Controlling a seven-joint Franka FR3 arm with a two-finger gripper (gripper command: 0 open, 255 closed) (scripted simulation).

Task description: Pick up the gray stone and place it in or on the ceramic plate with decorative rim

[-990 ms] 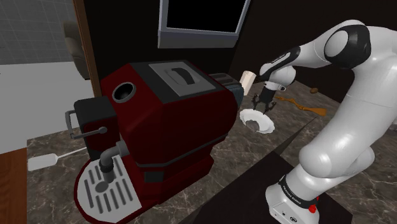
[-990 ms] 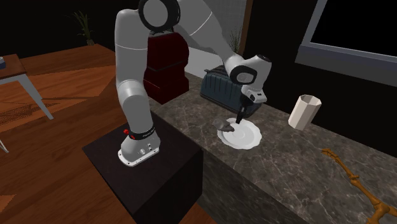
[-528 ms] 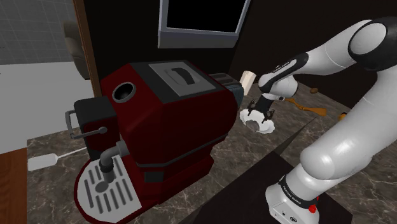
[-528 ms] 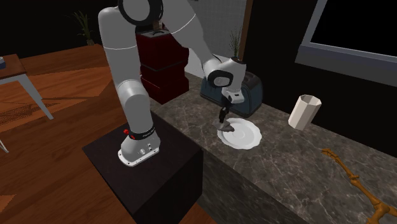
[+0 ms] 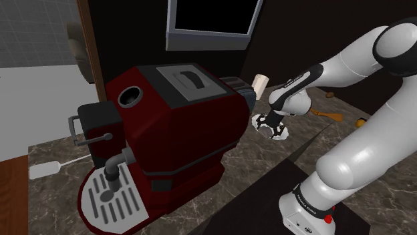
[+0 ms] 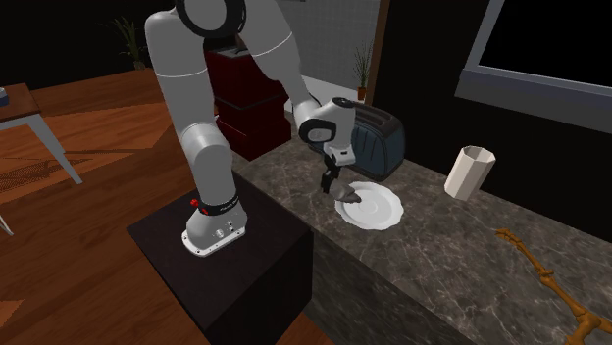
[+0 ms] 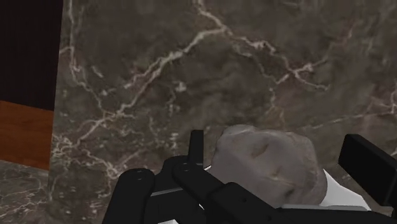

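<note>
the all-black two-finger pincer [image 7: 276,143] stands open, one finger on either side of the rough gray stone [image 7: 267,165]. as far as the wrist view shows, neither finger touches the stone, so nothing is held. the stone lies on the white ceramic plate with a scalloped rim [image 6: 382,209], at the part of the rim nearest the arm's stand rather than in the middle.

that is the weak point. the stone sits on the sloped edge and the fingers are close beside it, so a sideways or tilted move of the pincer could clip it and roll it off onto the tabletop. a nudge to the rim could also shift the plate itself. pulling straight back looks the safer way out.

the dark marble tabletop with pale veins [image 6: 461,245] also carries a big dark-red coffee machine [image 5: 174,120], a dark toaster [image 6: 378,142] just behind the plate, and a pale ribbed cup [image 6: 468,170]. beyond it are a brown wooden floor [image 6: 108,196] and a framed window [image 6: 549,49].
</note>
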